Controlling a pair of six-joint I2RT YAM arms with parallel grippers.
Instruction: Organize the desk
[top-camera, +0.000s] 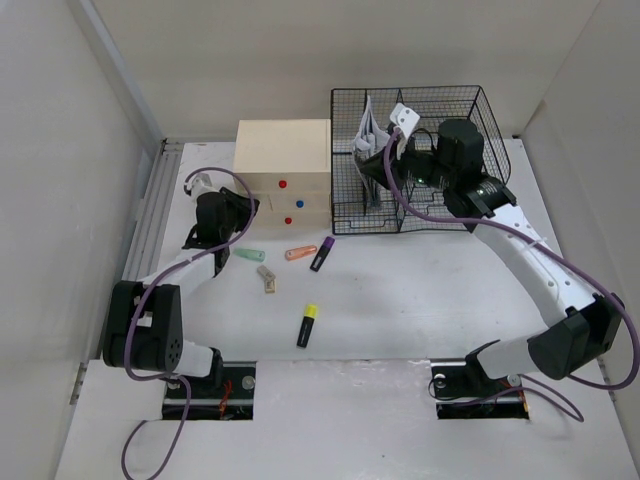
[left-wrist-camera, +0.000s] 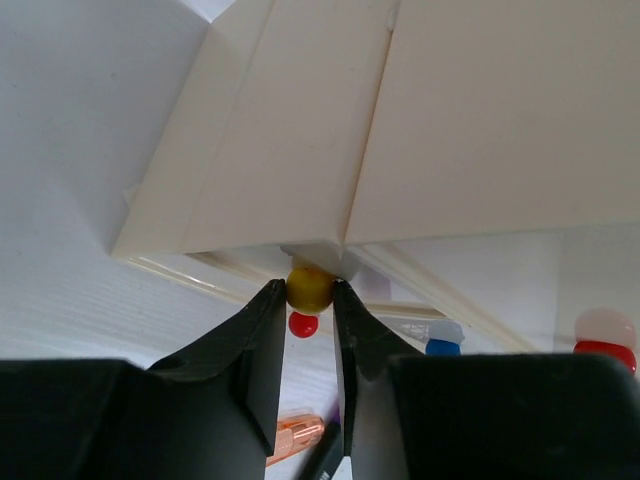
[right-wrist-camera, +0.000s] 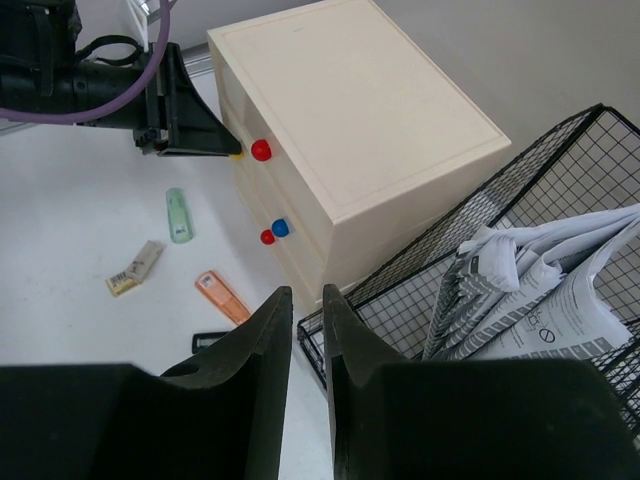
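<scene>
The white desk (top-camera: 400, 300) carries a beige drawer box (top-camera: 283, 150) at the back. My left gripper (top-camera: 247, 206) is at the box's front left, and in the left wrist view it (left-wrist-camera: 310, 292) is shut on a yellow knob (left-wrist-camera: 310, 285) of the box. My right gripper (top-camera: 392, 160) hovers over the black wire basket (top-camera: 420, 100). In the right wrist view it (right-wrist-camera: 308, 300) is slightly open and empty. Loose on the desk lie a green highlighter (top-camera: 248, 254), an orange one (top-camera: 300, 252), a purple marker (top-camera: 322, 253), a beige eraser (top-camera: 266, 279) and a yellow-black highlighter (top-camera: 307, 325).
The box front has a red knob (top-camera: 283, 184), a blue knob (top-camera: 299, 203) and a second red knob (top-camera: 289, 219). Folded papers (right-wrist-camera: 540, 290) stand in the basket's left compartment. A wall runs along the desk's left side.
</scene>
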